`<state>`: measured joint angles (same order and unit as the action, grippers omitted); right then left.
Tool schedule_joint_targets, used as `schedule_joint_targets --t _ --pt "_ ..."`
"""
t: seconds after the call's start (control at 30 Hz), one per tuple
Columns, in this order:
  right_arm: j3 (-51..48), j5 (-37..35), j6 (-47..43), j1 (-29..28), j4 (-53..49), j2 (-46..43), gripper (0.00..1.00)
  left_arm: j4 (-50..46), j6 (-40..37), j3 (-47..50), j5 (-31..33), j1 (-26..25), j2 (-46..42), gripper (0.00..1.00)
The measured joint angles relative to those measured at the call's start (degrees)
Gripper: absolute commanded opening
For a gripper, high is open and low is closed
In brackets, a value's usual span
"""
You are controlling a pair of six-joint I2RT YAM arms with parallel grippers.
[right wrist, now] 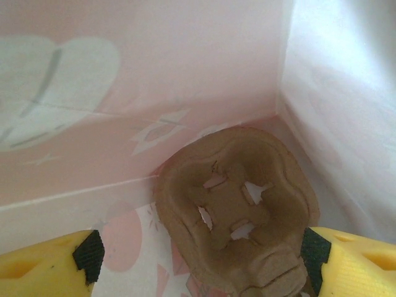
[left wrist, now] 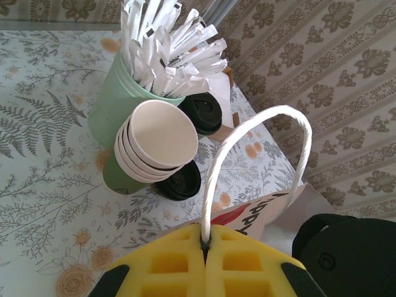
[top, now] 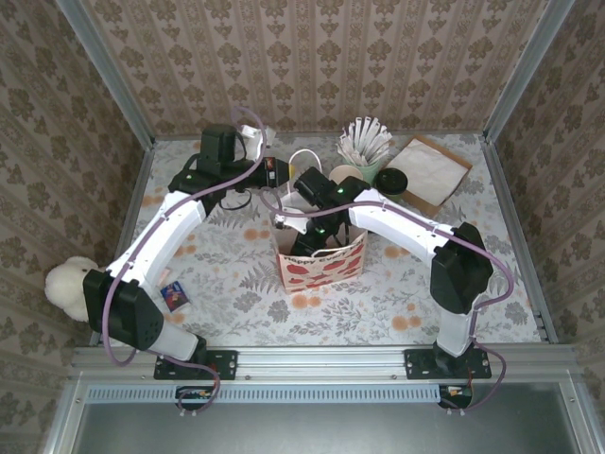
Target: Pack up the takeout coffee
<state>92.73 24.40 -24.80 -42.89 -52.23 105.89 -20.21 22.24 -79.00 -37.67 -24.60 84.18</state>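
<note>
You had one paper bag (top: 321, 268) at the centre with one cardboard carrier (right wrist: 229, 204) inside. At one o'clock stood one green holder (left wrist: 114, 105) of sticks, one stack (left wrist: 161, 133) showing four cup rims, and two black lids (left wrist: 201, 114). One brown sheet (top: 430, 170) lay at two o'clock, one plush toy (top: 68, 284) at nine.

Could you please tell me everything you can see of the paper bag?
The paper bag is white with red blobs and lettering, standing upright and open mid-table. The left claw is shut on its white twisted handle. The right claw reaches inside, open, above a brown pulp cup tray lying on its floor.
</note>
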Motion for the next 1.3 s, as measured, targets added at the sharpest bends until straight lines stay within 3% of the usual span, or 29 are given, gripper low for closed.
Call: schedule_joint_targets --t 0.07,0.2,0.43,0.57,0.87,1.3 --pt "0.3 -0.2 -1.8 0.1 -1.1 0.0 0.73 0.0 -0.3 0.0 -0.5 0.0 0.1 0.00" --pt "1.2 -0.6 -4.8 0.5 -1.3 0.0 0.52 0.0 -1.3 0.0 -1.5 0.0 0.6 0.00" --pt "5.9 -0.6 -9.1 1.3 -4.2 2.0 0.29 -1.0 -2.6 -1.1 -2.3 0.0 1.9 0.00" --pt "6.5 -0.2 -11.2 1.7 -6.8 2.4 0.00 -1.3 -3.3 -1.5 -3.0 0.0 2.1 0.00" --pt "7.0 0.0 -15.6 2.3 -12.1 2.5 0.00 -1.6 -7.2 -4.3 -8.9 0.3 4.5 0.00" --pt "7.5 -1.3 -25.6 2.5 -16.8 6.4 0.00 -5.1 -10.4 -6.6 -9.5 0.7 6.0 0.00"
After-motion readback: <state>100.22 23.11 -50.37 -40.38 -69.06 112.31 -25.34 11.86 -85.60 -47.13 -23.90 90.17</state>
